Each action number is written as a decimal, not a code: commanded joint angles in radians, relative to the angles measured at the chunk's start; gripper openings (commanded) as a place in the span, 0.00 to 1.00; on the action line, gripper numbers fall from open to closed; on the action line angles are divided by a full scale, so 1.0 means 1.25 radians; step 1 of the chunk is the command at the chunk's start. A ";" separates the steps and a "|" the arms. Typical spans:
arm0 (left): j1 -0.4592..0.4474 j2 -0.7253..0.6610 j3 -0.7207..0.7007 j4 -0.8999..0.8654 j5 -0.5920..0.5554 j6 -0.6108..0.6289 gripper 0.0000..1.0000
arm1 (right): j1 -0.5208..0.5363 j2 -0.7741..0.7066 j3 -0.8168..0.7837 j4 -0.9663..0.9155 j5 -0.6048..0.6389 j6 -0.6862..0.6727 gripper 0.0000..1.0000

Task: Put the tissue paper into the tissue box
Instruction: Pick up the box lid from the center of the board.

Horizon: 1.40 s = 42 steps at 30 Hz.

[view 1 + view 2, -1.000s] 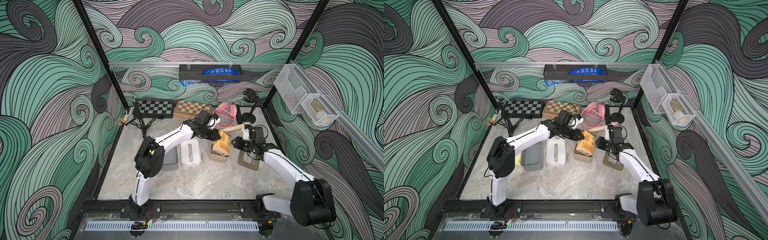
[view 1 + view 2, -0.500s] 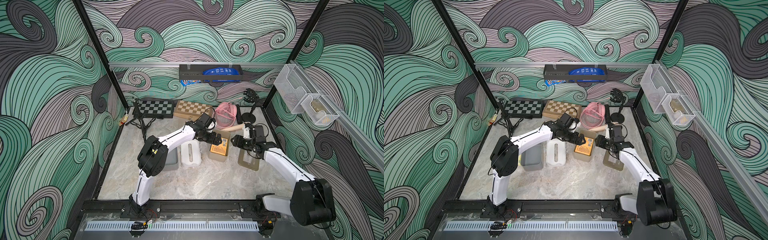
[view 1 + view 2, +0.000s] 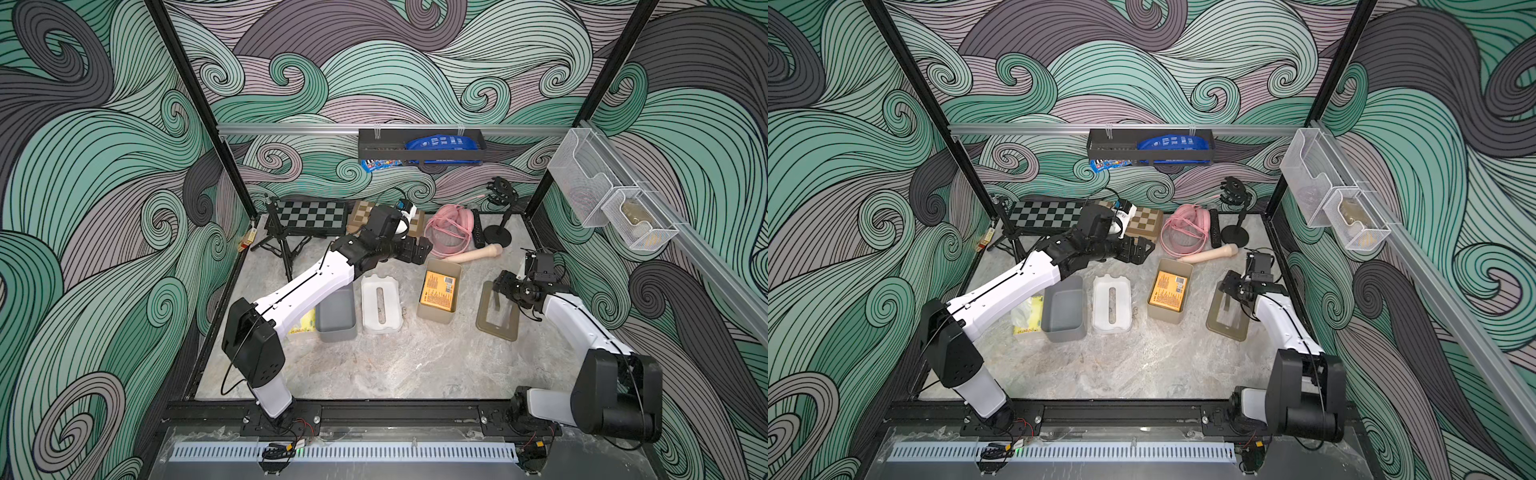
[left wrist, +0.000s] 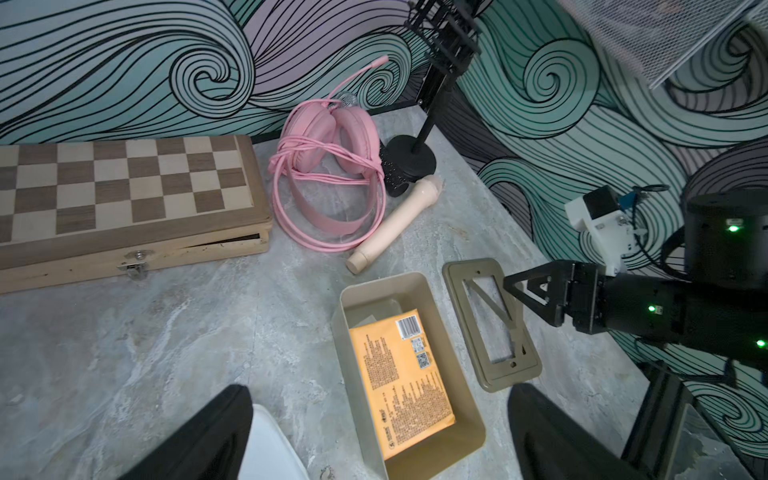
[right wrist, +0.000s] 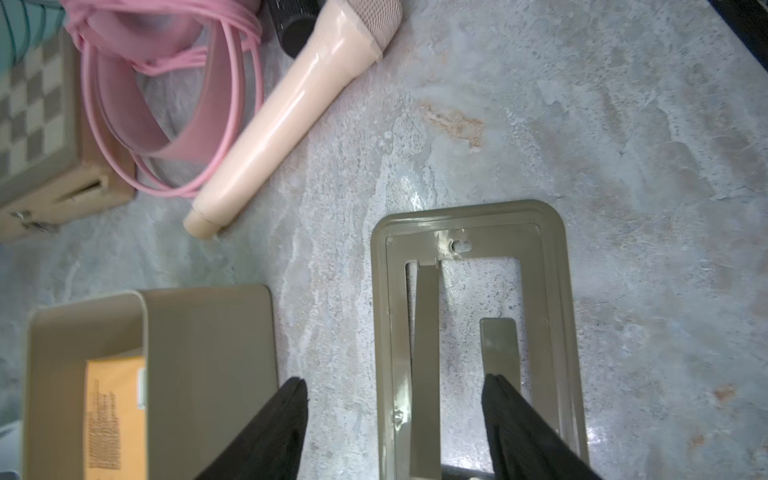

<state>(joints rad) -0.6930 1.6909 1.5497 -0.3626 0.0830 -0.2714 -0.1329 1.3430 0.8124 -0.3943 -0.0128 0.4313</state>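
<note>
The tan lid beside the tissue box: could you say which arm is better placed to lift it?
Probably right: its open end effector hangs over the lid; the left end effector is beyond the tissue box.

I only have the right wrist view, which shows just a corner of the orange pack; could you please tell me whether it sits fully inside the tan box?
Observer: Yes, the tissue pack lies flat inside the tan box.
Operator: Thanks; where is the left pincer?
Observer: It hovers open and empty near the box's far end.
Operator: What lies beyond the box, away from the frame?
Observer: A white lid, then a grey bin.
</note>
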 commanded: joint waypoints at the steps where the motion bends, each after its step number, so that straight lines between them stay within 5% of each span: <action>1: 0.009 -0.004 -0.036 0.001 -0.023 0.026 0.99 | 0.009 0.003 0.033 -0.018 0.008 -0.013 0.53; 6: 0.011 -0.013 -0.059 0.011 -0.021 0.028 0.99 | 0.022 0.018 0.039 -0.036 0.029 -0.025 0.44; 19: 0.011 -0.019 -0.070 -0.004 -0.048 0.047 0.99 | 0.050 0.159 0.050 -0.043 0.088 -0.031 0.43; 27: 0.011 -0.019 -0.069 -0.012 -0.060 0.054 0.99 | 0.054 0.194 0.063 -0.045 0.099 -0.052 0.24; 35: 0.013 -0.015 -0.062 -0.010 -0.066 0.050 0.99 | 0.062 0.075 0.099 -0.087 0.054 -0.045 0.14; 42: 0.044 -0.017 -0.064 0.021 -0.009 -0.003 0.99 | 0.047 -0.076 0.186 -0.085 -0.141 -0.038 0.12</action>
<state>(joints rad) -0.6670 1.6920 1.4693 -0.3637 0.0231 -0.2375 -0.0654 1.2896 1.0073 -0.5003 -0.0483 0.3775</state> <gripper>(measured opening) 0.987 0.175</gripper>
